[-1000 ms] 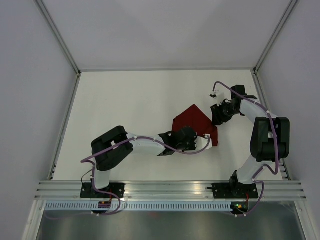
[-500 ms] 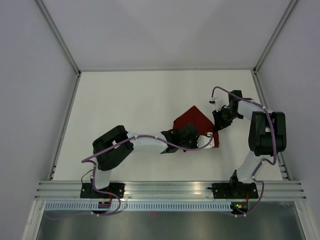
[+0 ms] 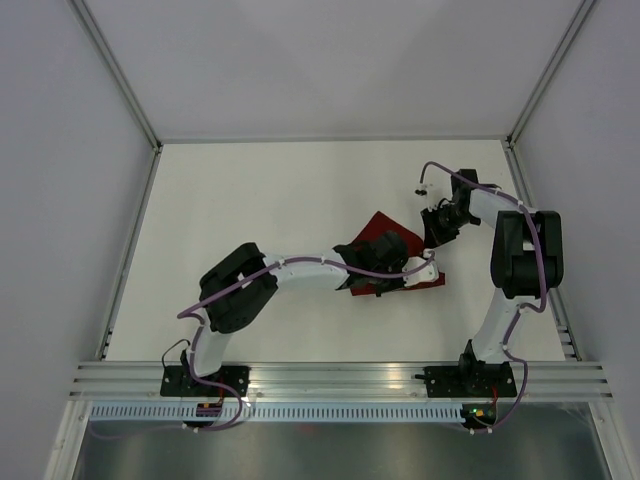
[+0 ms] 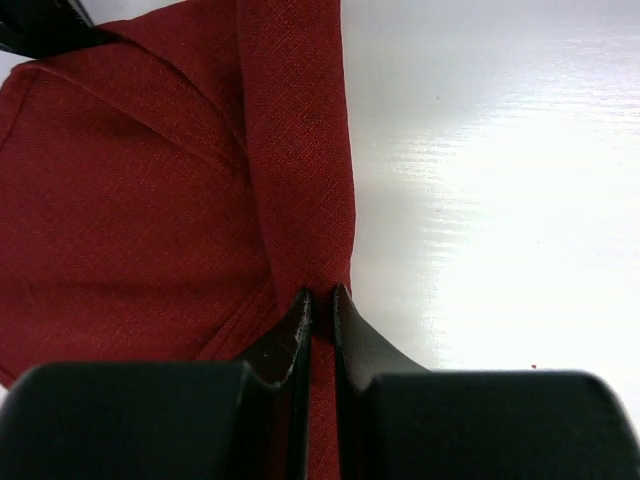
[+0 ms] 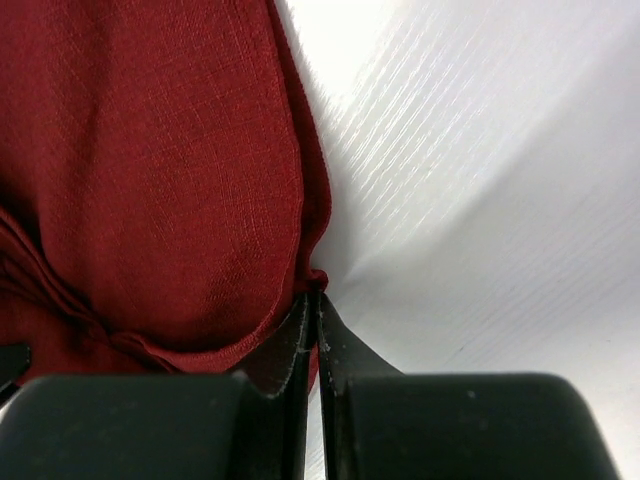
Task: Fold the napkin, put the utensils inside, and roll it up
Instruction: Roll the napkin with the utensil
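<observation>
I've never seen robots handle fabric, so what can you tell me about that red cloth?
The napkin is plain dark red woven cloth, soft and unpatterned. It lies partly folded on the white table, right of centre, with overlapping layers and creases. The left arm's fingers pinch one folded edge; the right arm's fingers pinch another edge. From above, only parts of it show.

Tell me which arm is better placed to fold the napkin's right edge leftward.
Likely right: the right claw pinches the napkin edge at its right side, so it needn't reach; the left claw is further left.
</observation>
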{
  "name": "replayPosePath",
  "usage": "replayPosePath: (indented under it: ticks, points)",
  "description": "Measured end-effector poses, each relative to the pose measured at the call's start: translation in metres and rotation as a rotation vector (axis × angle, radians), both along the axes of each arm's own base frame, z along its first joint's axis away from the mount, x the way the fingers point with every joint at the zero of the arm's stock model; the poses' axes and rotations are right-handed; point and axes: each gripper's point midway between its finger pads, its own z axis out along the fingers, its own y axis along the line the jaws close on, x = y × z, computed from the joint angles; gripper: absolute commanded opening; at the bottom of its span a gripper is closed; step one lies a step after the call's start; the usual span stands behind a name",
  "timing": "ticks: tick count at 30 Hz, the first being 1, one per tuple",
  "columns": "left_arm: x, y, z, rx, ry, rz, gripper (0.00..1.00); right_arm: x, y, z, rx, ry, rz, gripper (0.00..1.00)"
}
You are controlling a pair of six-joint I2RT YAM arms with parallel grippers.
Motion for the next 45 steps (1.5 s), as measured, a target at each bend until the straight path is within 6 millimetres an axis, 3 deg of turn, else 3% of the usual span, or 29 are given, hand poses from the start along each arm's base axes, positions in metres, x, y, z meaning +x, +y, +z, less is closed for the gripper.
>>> replayPosePath:
  ticks: [8,15,21,25,30,33,35,38,42,45]
  points:
    - [0.008,-0.001,-0.001,-0.02,0.191,-0.004,0.02,0.013,0.003,0.001,-0.014,-0.038,-0.008,0.14]
    - [0.01,0.0,-0.002,-0.041,0.35,-0.019,0.02,0.034,-0.002,0.005,-0.048,-0.134,-0.031,0.43]
    - [0.003,-0.002,-0.004,-0.054,0.478,-0.037,0.02,0.043,-0.012,0.016,-0.099,-0.233,-0.061,0.55]
    - [0.004,-0.001,-0.006,-0.062,0.529,-0.031,0.02,0.04,-0.012,0.053,-0.092,-0.344,-0.062,0.57]
    - [0.005,-0.001,-0.007,-0.066,0.57,-0.02,0.02,0.032,-0.005,0.135,-0.049,-0.57,-0.01,0.57]
    - [0.006,-0.001,-0.007,-0.069,0.592,-0.013,0.02,0.007,0.003,0.173,-0.03,-0.695,0.069,0.58]
    - [0.007,-0.001,-0.007,-0.069,0.606,-0.01,0.02,-0.013,0.007,0.184,-0.027,-0.743,0.131,0.58]
    - [0.008,-0.001,-0.007,-0.068,0.632,-0.006,0.07,-0.041,0.015,0.174,-0.032,-0.756,0.257,0.57]
    - [0.01,-0.001,-0.008,-0.071,0.687,0.004,0.08,-0.08,0.025,0.122,-0.009,-0.632,0.425,0.58]
    - [0.011,-0.001,-0.009,-0.069,0.726,0.016,0.08,-0.101,0.036,0.095,0.003,-0.57,0.524,0.58]
